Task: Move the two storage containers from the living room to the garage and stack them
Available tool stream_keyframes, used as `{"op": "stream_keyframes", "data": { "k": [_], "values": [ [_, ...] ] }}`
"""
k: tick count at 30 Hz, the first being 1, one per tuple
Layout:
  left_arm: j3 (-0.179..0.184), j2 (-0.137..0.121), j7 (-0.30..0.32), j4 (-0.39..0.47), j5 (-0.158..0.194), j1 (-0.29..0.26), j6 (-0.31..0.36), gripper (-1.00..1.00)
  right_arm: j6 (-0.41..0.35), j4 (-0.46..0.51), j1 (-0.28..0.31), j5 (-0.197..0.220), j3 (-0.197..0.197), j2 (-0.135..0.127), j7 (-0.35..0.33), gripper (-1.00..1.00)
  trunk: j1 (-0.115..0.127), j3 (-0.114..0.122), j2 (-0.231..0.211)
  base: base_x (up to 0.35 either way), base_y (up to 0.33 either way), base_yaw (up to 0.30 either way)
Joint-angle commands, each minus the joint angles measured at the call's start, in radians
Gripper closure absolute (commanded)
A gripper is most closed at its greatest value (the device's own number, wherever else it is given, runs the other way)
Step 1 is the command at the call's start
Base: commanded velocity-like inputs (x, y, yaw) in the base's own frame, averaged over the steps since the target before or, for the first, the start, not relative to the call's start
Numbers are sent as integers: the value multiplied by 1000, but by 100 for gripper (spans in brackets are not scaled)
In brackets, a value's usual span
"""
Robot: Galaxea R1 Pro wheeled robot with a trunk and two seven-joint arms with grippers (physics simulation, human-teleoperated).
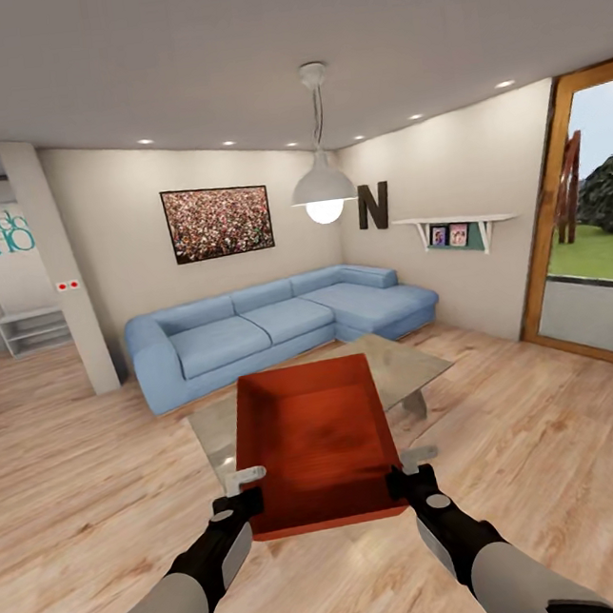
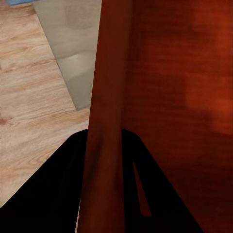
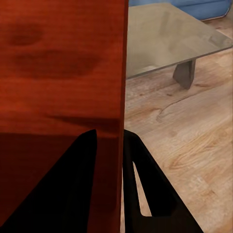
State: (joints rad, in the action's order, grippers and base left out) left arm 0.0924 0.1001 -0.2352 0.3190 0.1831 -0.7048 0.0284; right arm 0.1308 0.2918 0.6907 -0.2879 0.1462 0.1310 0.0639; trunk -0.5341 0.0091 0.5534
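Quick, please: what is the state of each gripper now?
Left gripper: closed on the left wall of the container.
Right gripper: closed on the container's right wall.

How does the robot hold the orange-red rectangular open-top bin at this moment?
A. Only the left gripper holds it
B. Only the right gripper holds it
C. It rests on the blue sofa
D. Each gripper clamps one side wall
D: the left gripper and the right gripper each clamp one side wall of the orange-red rectangular open-top bin; each wrist view shows a wall between two fingers.
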Motion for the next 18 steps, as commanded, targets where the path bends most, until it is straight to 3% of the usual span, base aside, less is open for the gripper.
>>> {"op": "stream_keyframes", "data": {
  "k": [1, 18],
  "values": [
    [-13, -3, -78, 0, 6, 0, 4, 100, 16, 2, 1, 68, 22, 1, -3, 100, 0, 0, 1, 0, 0, 121],
    [-13, -5, -77, 1, 6, 1, 4, 100, 16, 0, 1, 65, 21, 0, -2, 100, 0, 0, 1, 0, 0, 261]
  ]
}}
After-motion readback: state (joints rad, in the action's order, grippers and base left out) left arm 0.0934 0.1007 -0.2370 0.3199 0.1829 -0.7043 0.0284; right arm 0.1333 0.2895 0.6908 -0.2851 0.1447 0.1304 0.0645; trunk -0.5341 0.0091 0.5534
